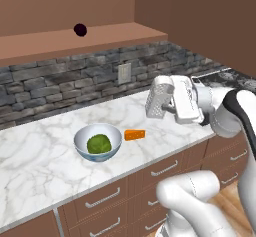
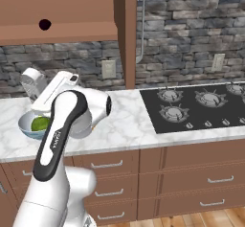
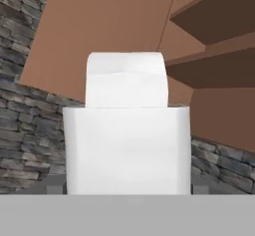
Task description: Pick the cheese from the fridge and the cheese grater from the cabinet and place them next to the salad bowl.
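Note:
My gripper [image 1: 170,103] is shut on the cheese grater [image 1: 160,97], a silvery perforated box, and holds it tilted in the air above the marble counter, right of the bowl. Seen through the hand view, the grater [image 3: 127,140] stands between my fingertips [image 3: 54,184]. The orange cheese [image 1: 135,135] wedge lies on the counter just right of the pale salad bowl [image 1: 80,140], which has a green leafy ball inside. In the right base view the grater [image 2: 32,83] hangs above the bowl [image 2: 25,124], partly behind my arm. The brown cabinet [image 1: 75,43] ledge runs above. The fridge is out of view.
A small dark round spot shows on the cabinet front. A black cooktop [image 2: 196,104] lies to the right on the counter. A wall outlet [image 1: 124,72] sits in the stone backsplash. Drawer units [image 1: 102,198] line the counter's front.

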